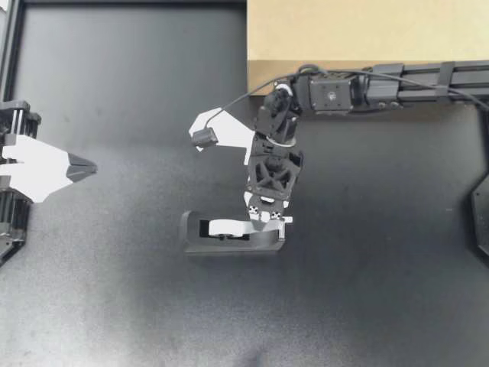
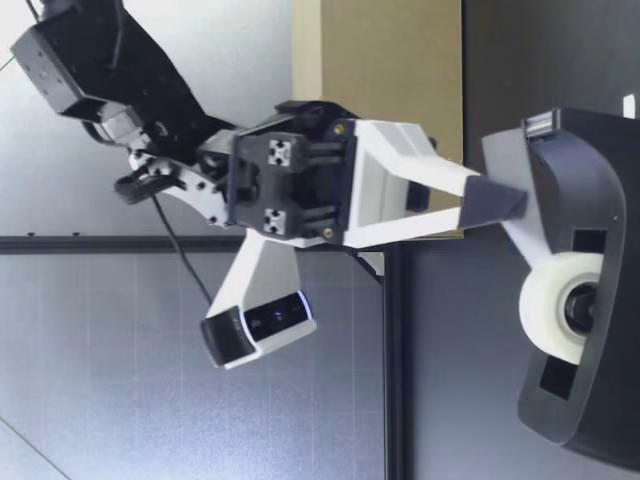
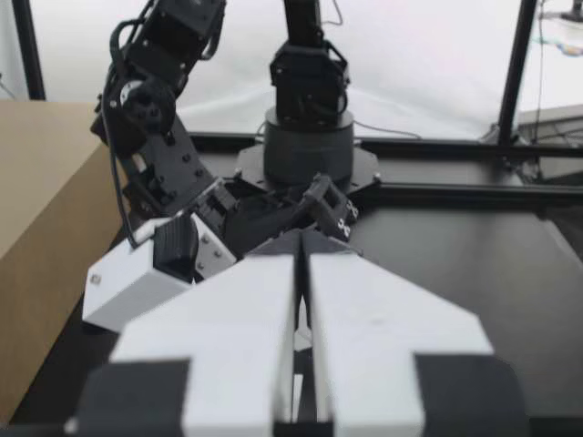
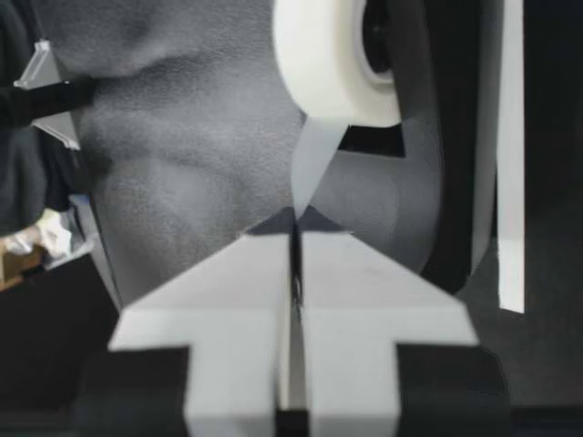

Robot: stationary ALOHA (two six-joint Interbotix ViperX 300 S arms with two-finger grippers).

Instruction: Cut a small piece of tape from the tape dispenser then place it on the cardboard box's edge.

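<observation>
A black tape dispenser with a white tape roll sits mid-table. My right gripper points down at its right end. In the right wrist view the gripper is shut on the free tape strip that hangs from the roll. From table height, its fingertips pinch the strip just above the dispenser. My left gripper hovers shut and empty at the table's left side. The cardboard box lies at the back.
The right arm's links run along the box's front edge. In the left wrist view the box stands beside the right arm, ahead of my left gripper. A black fixture sits at the table's right edge.
</observation>
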